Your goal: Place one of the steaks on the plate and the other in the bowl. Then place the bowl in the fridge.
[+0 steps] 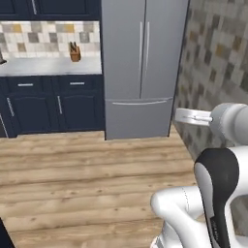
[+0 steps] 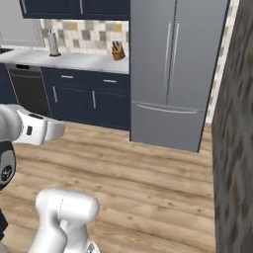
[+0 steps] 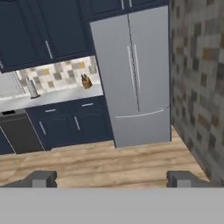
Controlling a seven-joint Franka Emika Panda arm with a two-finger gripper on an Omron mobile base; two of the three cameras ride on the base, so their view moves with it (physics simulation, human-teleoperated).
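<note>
The tall grey fridge (image 1: 140, 68) (image 2: 173, 74) (image 3: 135, 74) stands straight ahead across the wooden floor. Both doors and the lower drawer are closed. In the hand view my gripper (image 3: 112, 179) points at it from a distance, jaws wide open with nothing between the fingertips (image 3: 43, 178). The steaks, the plate and the bowl are out of view.
A patterned stone wall (image 1: 218, 72) (image 2: 237, 148) runs close along the right side. Left of the fridge are navy cabinets under a pale counter (image 1: 48, 65) with a knife block (image 1: 74, 52) (image 2: 117, 51) and a paper towel roll (image 2: 53, 43). A dark dishwasher (image 2: 27, 89) sits further left.
</note>
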